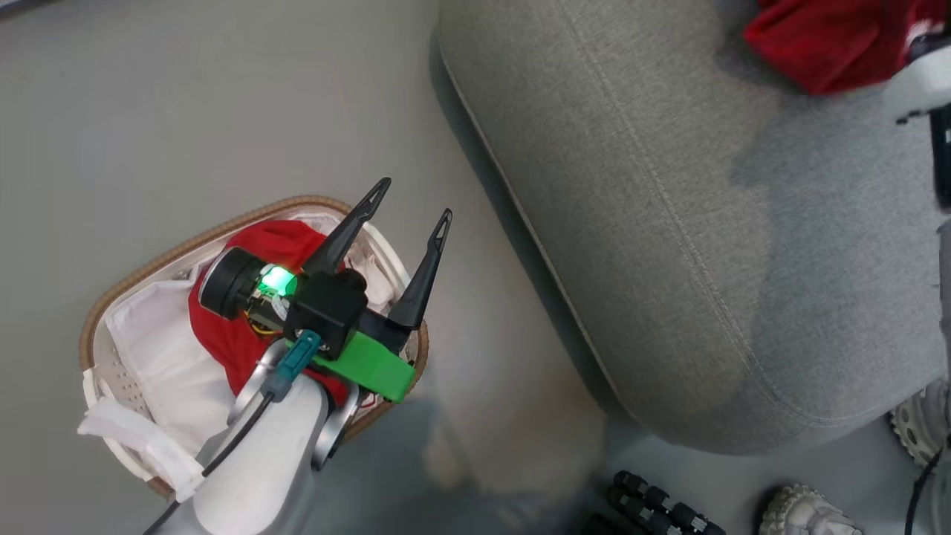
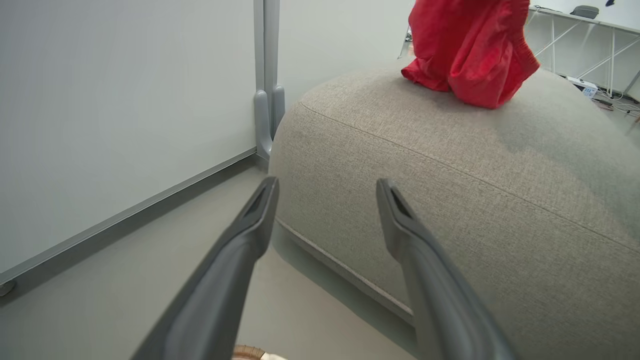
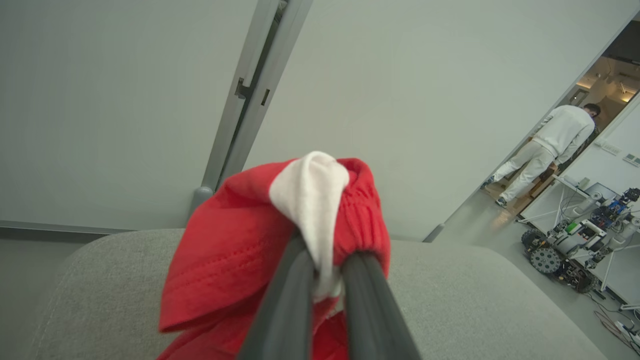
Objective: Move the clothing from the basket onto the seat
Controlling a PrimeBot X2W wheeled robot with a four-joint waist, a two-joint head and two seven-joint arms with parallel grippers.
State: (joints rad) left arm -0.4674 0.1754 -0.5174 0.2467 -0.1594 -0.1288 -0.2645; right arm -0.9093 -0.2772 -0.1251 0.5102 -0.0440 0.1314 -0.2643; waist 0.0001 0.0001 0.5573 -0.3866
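Observation:
The basket [image 1: 148,267] stands on the floor at the lower left, with a red garment [image 1: 275,241] lying on its white liner [image 1: 160,349]. My left gripper [image 1: 415,198] hovers open over the basket's right side, nothing between its fingers, pointing toward the seat [image 1: 669,223]. In the left wrist view that open left gripper [image 2: 327,186] faces the seat's [image 2: 475,165] rounded side. My right gripper [image 3: 327,252] is shut on red clothing [image 3: 235,250] with a white patch, whose lower folds touch the seat [image 3: 475,300]. The same red clothing [image 1: 825,37] shows at the seat's far right.
Bare floor [image 1: 483,312] separates the basket from the seat. A grey wall panel with a metal post [image 2: 265,75] stands behind the seat. A person in white [image 3: 542,145] walks in a doorway, near another wheeled robot [image 3: 570,245]. My base's wheels [image 1: 806,513] show at the bottom right.

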